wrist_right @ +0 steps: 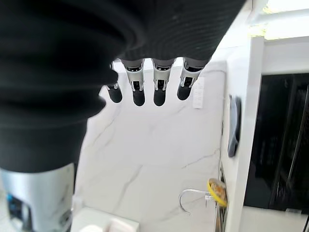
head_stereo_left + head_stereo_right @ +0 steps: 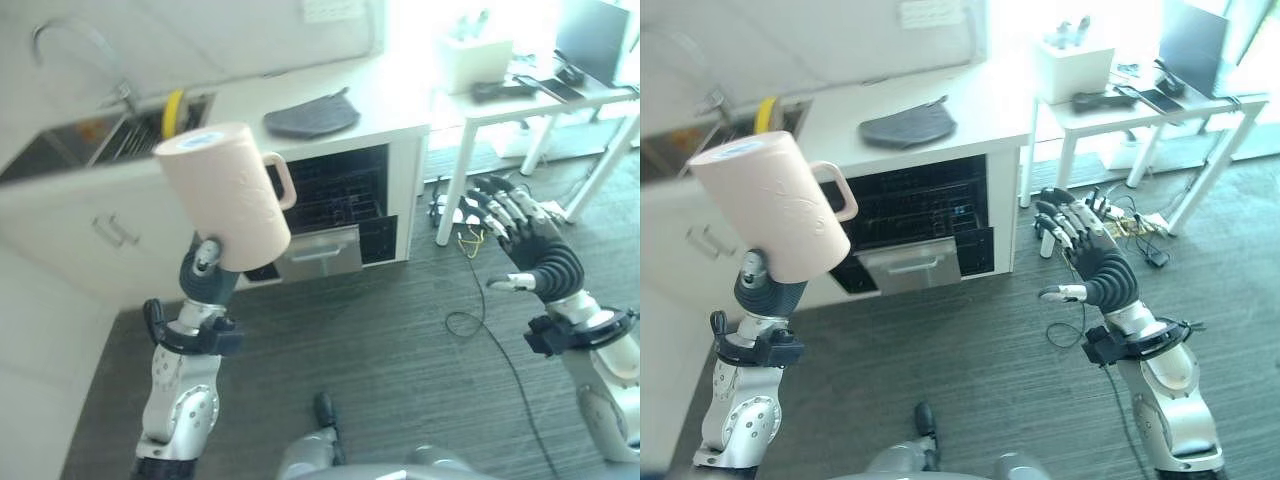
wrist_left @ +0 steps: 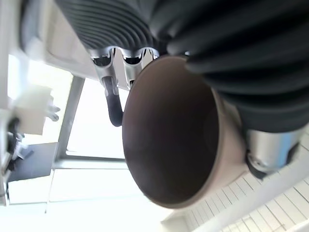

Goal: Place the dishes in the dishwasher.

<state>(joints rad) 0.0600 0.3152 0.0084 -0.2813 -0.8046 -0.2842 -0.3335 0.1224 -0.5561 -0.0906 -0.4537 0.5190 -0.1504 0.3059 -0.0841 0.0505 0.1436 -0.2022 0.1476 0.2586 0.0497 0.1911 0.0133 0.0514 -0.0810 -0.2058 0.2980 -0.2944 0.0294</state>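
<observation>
Held high in my left hand, fingers wrapped round its rim, the pink mug needs a steady carry down into the open dishwasher rack, mouth turned downward, while my right hand waits with fingers spread, empty.

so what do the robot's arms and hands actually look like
Both arms are silver-grey metal with rounded segments and black collars near the wrist. The left hand and right hand wear dark ribbed covers over wrist and back; the fingers are silver with dark tips.
</observation>
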